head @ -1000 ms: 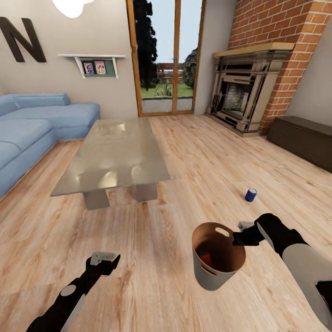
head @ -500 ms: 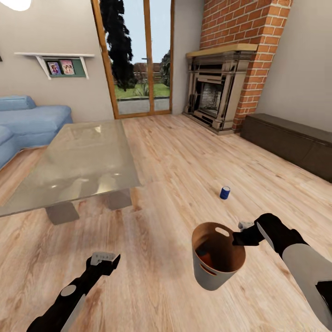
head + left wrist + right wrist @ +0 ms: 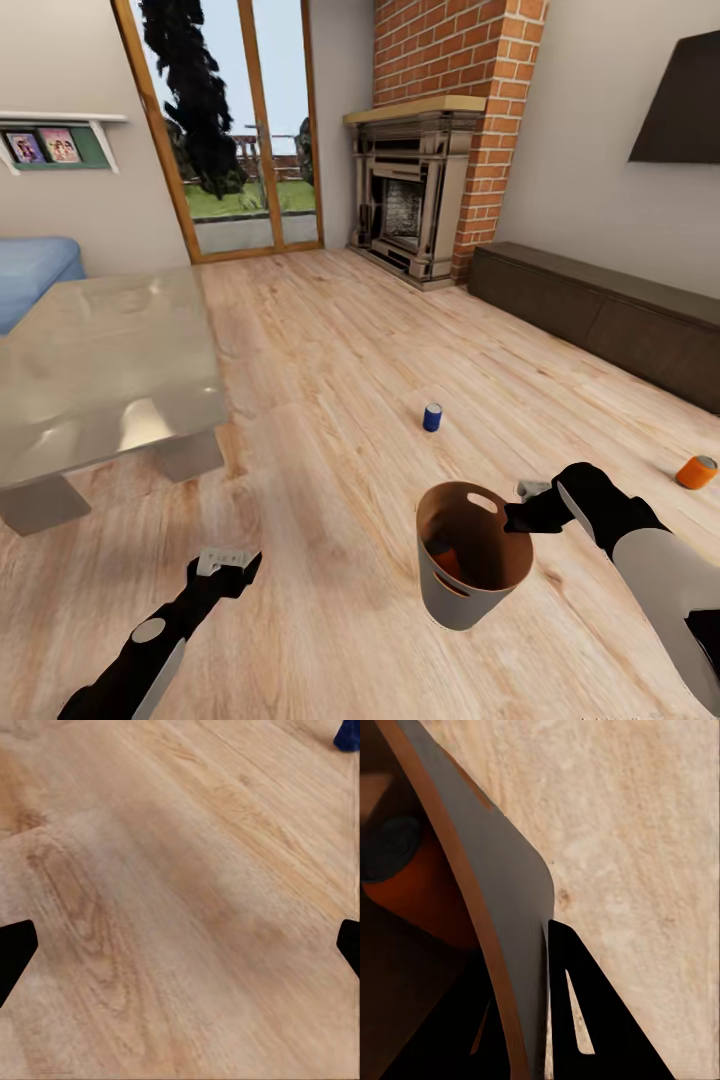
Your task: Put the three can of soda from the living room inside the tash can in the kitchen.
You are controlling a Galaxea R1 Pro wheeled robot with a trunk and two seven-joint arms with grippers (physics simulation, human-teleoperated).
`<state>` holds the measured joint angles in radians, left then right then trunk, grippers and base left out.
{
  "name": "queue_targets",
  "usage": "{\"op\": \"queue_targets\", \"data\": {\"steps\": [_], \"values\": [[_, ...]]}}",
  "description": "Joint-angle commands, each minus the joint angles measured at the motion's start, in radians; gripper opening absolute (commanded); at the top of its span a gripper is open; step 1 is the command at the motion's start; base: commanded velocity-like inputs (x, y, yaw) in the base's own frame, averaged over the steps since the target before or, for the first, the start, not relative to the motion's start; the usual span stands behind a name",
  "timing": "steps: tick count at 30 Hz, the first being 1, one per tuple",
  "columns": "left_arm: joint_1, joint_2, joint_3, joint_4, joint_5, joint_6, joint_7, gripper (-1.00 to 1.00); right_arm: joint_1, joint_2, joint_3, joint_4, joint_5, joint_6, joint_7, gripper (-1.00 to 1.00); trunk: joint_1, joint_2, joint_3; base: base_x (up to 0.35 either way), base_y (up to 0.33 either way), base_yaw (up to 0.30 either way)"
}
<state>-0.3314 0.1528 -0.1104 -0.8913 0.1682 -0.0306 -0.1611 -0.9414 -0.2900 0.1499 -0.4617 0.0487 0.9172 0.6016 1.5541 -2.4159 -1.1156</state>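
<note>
Brick fireplace, plank floor

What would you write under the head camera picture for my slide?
Right tool holds the bin by its rim, an orange can inside; a blue can and another orange can wait on the floor.

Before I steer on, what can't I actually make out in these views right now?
- Orange can inside the trash can: head view, mostly hidden by the bin's wall.
- Blue can: left wrist view, cut off by the edge.
</note>
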Motion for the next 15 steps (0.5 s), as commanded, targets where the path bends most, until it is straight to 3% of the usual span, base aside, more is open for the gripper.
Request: {"op": "queue_targets", "data": {"steps": [1,10,15], "values": [[0.000,0.000,0.000,0.000,0.000,0.000,0.000,1.00,0.000,0.000,-0.003,0.000,-0.024,0.008,0.007,-1.00,0.000,0.000,0.000,0.142,-0.259,-0.251],[0.000,0.000,0.000,0.000,0.000,0.000,-0.002,1.00,0.000,0.000,-0.003,-0.001,-0.025,0.008,0.007,-1.00,0.000,0.000,0.000,0.157,-0.251,-0.251],[0.000,0.000,0.000,0.000,-0.001,0.000,-0.004,1.00,0.000,-0.001,-0.003,-0.001,-0.025,0.008,0.007,-1.00,0.000,0.000,0.000,0.265,-0.144,-0.173]]}}
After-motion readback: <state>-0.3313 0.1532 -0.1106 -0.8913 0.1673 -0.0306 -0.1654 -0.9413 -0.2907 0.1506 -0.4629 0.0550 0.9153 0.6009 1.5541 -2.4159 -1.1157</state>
